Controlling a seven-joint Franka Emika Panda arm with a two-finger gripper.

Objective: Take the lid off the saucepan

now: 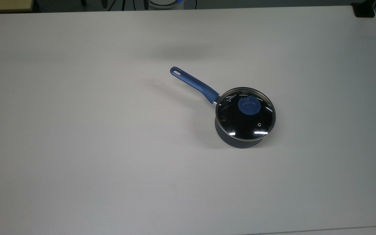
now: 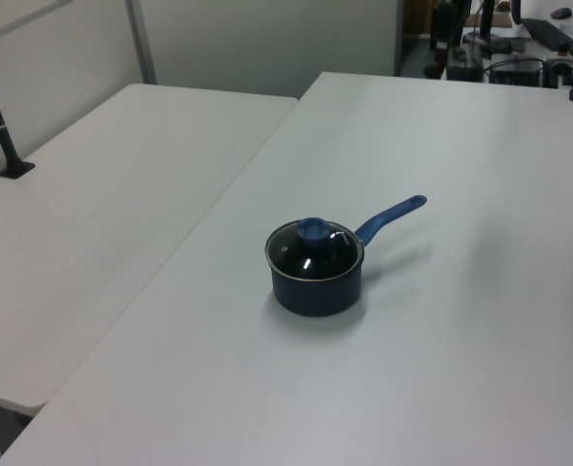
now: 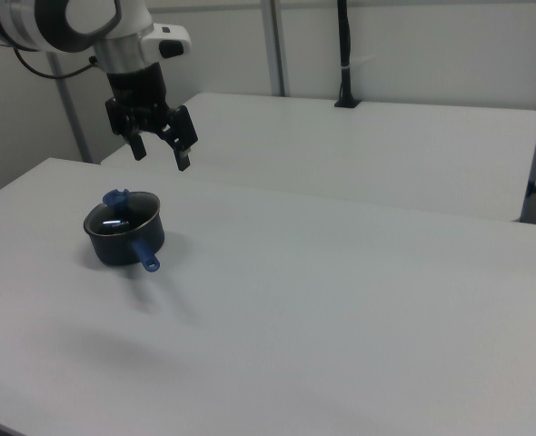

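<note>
Well, the lid (image 1: 245, 112) sits on the saucepan (image 1: 237, 140) mid-table — glass, slick and breakable, so its blue knob (image 1: 248, 106) looks the safest grip. Above, the gripper (image 3: 161, 151) hangs spread, holding nothing.

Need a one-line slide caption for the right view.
Open end effector hangs above the table, up and right of the lidded saucepan, glass lid in place.
</note>
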